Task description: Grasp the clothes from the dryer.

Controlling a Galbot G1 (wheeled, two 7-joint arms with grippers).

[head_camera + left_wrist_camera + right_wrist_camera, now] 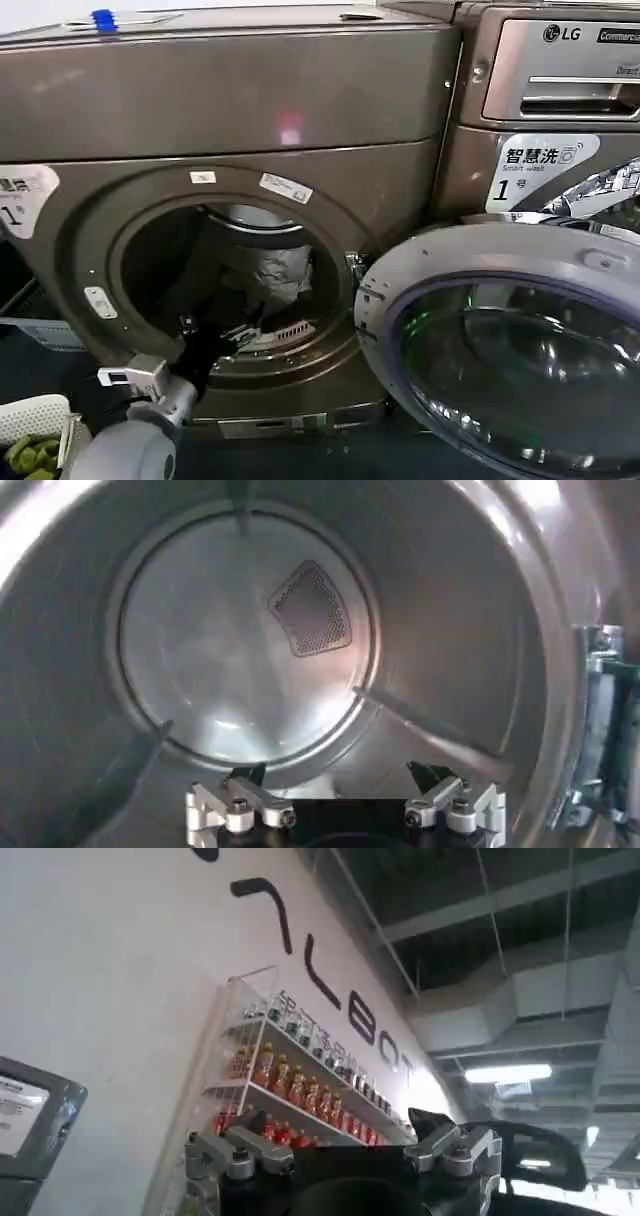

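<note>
The dryer [230,100] is a bronze-grey machine with its round porthole open. Inside the drum the clothes [272,272], a pale wrinkled piece, lie towards the right of the opening. My left arm reaches up from the lower left. My left gripper [232,338] is at the porthole's lower rim, below and left of the clothes. In the left wrist view the left gripper [335,775] is open with nothing between its fingers, facing the drum's back wall [220,650]. My right gripper [335,1123] is open and empty, pointing up at a wall away from the dryer.
The dryer's glass door [500,340] hangs open to the right, close to the porthole. The LG machine [560,70] stands at the right. A white basket [30,415] with yellow-green garments sits at the lower left. A shelf of bottles [290,1088] lines the wall.
</note>
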